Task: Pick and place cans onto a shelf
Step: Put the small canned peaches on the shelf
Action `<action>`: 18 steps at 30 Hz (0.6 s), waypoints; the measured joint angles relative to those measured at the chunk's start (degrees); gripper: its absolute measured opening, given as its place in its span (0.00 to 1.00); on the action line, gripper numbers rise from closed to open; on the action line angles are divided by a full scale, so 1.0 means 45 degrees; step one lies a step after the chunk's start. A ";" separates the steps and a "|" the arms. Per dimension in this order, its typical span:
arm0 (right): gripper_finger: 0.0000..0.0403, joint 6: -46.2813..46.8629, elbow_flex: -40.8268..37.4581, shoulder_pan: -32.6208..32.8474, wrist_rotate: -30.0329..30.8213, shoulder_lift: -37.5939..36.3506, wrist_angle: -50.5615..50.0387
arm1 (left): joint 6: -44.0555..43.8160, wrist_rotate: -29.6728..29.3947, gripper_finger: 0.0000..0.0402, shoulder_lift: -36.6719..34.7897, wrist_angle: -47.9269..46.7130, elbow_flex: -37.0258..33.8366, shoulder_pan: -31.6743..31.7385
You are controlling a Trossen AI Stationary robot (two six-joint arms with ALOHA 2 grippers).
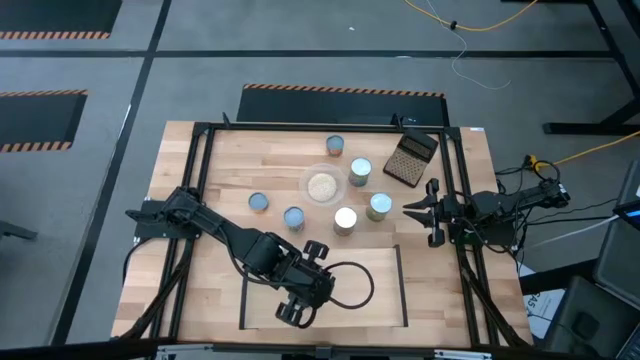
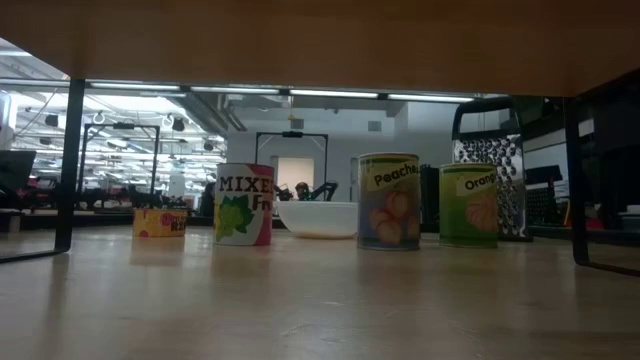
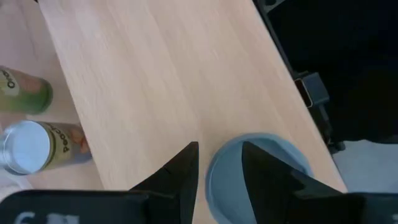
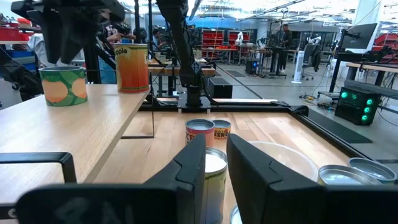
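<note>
The shelf [image 1: 380, 290], a light-wood board with black bars, stands at the table's near edge. My left gripper [image 1: 293, 312] hovers over its near left part, fingers a little apart. A can with a pale-blue top [image 3: 273, 163] stands upright on the board below it, off to one side of the fingers [image 3: 186, 163]. The right wrist view shows this green-and-orange can [image 4: 62, 85] and an orange can [image 4: 132, 66] upright on the shelf. Several cans [image 1: 345, 220] stand on the tabletop behind. My right gripper [image 1: 425, 212] waits open at the table's right edge.
A clear bowl of grains [image 1: 324, 185] stands among the cans on the tabletop. A dark gridded grater [image 1: 410, 158] stands at the far right. The shelf's right half is bare board. In the low view the cans [image 2: 388, 200] show under the shelf board [image 2: 300, 40].
</note>
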 joint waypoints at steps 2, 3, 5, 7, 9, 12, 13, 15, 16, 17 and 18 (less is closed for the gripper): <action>0.18 0.0000 -0.0002 0.0002 0.0000 0.0000 -0.0005 | 0.0005 -0.0001 0.29 0.0000 -0.0273 -0.0001 0.0003; 0.18 0.0000 0.0003 0.0002 0.0000 0.0000 -0.0002 | 0.0004 0.0003 0.29 0.0000 -0.0336 -0.0005 0.0015; 0.18 0.0000 -0.0002 0.0001 0.0000 0.0000 0.0000 | 0.0001 0.0003 0.29 0.0000 -0.0286 -0.0007 0.0062; 0.18 0.0000 0.0002 0.0003 0.0000 0.0000 -0.0004 | -0.0010 -0.0026 0.29 0.0000 -0.0258 -0.0005 0.0129; 0.18 0.0000 -0.0002 -0.0002 0.0000 0.0000 0.0000 | -0.0010 -0.0001 0.29 0.0000 -0.0260 -0.0010 0.0183; 0.18 0.0000 -0.0002 0.0002 0.0000 0.0000 -0.0004 | -0.0007 0.0126 0.29 0.0045 -0.0257 -0.0004 0.0237; 0.18 0.0000 -0.0001 0.0003 0.0000 0.0000 -0.0001 | -0.0006 0.0143 0.29 0.0127 -0.0222 0.0000 0.0258; 0.18 0.0000 -0.0002 -0.0002 0.0000 0.0000 -0.0002 | -0.0010 0.0177 0.28 0.0242 -0.0288 -0.0033 0.0289; 0.18 0.0000 -0.0002 0.0000 0.0000 0.0000 0.0000 | -0.0010 0.0215 0.28 0.0253 -0.0313 -0.0034 0.0308; 0.18 0.0000 -0.0002 0.0002 0.0000 0.0000 -0.0005 | -0.0005 0.0303 0.28 0.0253 -0.0295 -0.0028 0.0345; 0.18 0.0000 -0.0002 0.0000 0.0000 0.0000 -0.0003 | -0.0008 0.0376 0.28 0.0284 -0.0277 0.0007 0.0396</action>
